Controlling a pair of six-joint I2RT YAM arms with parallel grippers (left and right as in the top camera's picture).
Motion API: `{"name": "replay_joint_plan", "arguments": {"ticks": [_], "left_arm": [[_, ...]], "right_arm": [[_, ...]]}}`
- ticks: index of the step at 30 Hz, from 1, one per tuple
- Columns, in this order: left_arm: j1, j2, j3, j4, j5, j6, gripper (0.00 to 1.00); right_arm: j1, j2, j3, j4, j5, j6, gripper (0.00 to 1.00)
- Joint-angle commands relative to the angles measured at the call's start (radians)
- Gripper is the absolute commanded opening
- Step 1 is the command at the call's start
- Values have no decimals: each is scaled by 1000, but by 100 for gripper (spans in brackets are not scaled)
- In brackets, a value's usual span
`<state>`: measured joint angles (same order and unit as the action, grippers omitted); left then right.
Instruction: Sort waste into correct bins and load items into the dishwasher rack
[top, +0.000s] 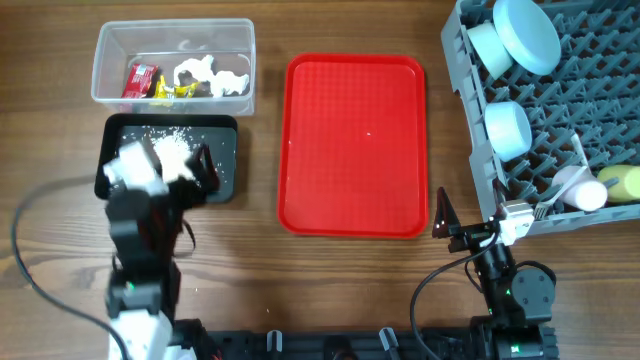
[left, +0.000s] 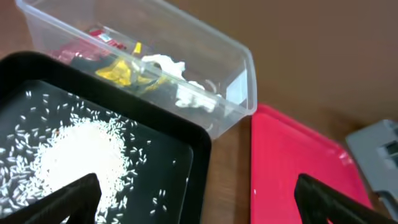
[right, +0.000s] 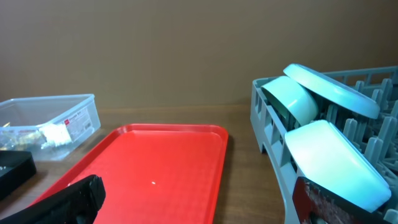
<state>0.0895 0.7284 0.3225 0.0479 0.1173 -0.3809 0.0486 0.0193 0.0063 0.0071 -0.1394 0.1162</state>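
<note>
rice heap (left: 81, 155): loose, very light grains. judged ungrippable by two fingers, prone to scatter. it lies in the black tray (left: 186, 134) at 9 o'clock on the table, with strays spread around it. best handled through the tray, which looks stiff and shallow; hold would be the rim on the long edge, kept level.

wrappers (left: 115, 71) and tissue (left: 186, 96): light, crushable, wrappers likely slippery. both sit inside the clear tub (left: 242, 74) at 10 o'clock, just beyond the black tray.

plate (top: 530, 35), bowls (top: 507, 127) and yellow cup (top: 622, 182): rigid and smooth. all stand in the dishwasher rack (top: 480, 160) at 3 o'clock. red tray (top: 355, 145) at centre is bare.

left gripper (left: 198, 193): hovers over the black tray's middle, wrist pitched down toward the grains. jaws spread wide, nothing between them.

right gripper (right: 199, 186): raised at 5 o'clock by the rack's near corner, pointing toward 12 o'clock. jaws apart, empty.
</note>
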Motion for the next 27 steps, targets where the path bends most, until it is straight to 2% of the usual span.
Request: {"name": "replay_joint_plan", "arguments": {"ticks": [1,7,14,17,27], "left_arm": [[20,-185,-185,91,27,-47,100],[20,-434,-314,70,-19,-46,100],[20,-635,-317,-108,-32,-46,100],[20,-728,-317,-117,-32,-46,100],[20,-722,-317,-119,-32,-43,100]], "right_arm": [[-4,-5,-1,5,-15,18,100],[-4,-5,-1,5,-15,18,100],[-4,-5,-1,5,-15,18,100],[-4,-5,-1,5,-16,18,100],[-4,-5,-1,5,-15,18,100]]}}
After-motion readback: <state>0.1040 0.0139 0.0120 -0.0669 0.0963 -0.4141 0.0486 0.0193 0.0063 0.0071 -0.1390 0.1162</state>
